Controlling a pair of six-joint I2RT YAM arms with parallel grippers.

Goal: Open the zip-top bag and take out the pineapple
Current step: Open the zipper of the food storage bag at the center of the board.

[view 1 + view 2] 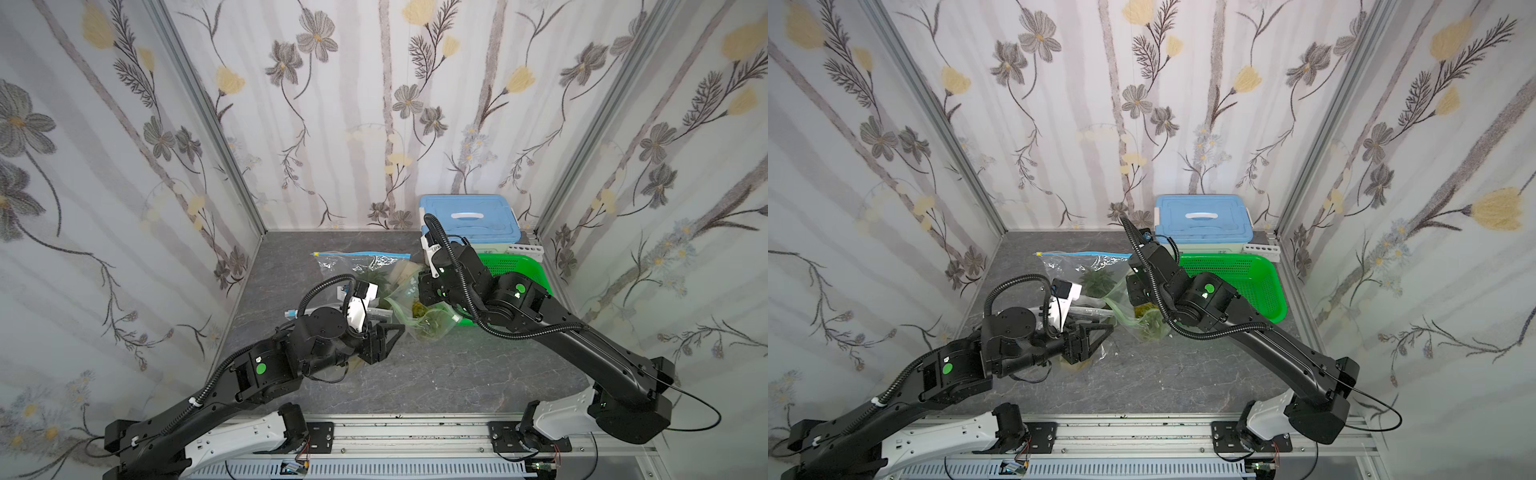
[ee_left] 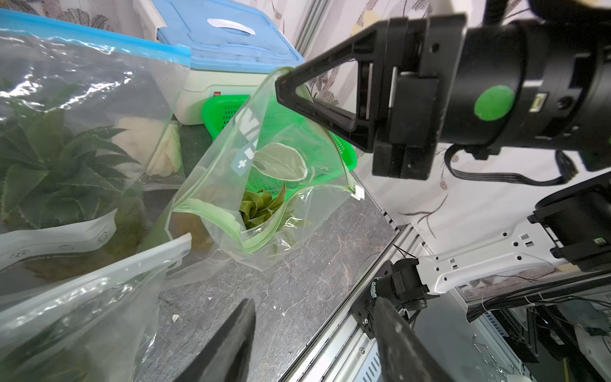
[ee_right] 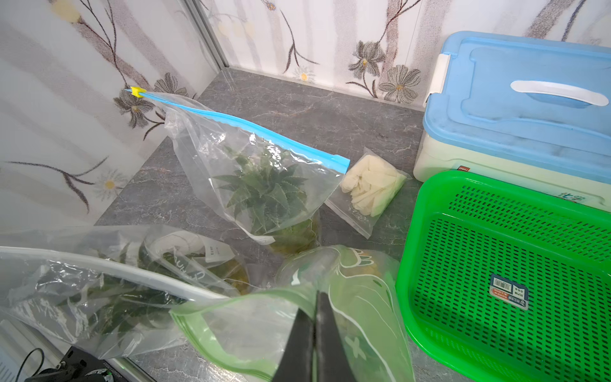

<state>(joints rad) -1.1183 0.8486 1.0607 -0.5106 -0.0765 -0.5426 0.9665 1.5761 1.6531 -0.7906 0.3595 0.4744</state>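
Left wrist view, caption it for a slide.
The right gripper pinches the rim of the green zip-top bag, its mouth open on the pineapple inside; the left gripper is open, facing it.

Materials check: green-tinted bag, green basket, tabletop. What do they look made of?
Green-tinted bag: thin soft plastic film, translucent, glossy; it creases and pineapple leaves show through.
Green basket: rigid moulded plastic, slight sheen, rows of small perforations.
Tabletop: grey marble look with pale veins, fairly matte; stone or printed laminate, cannot tell.
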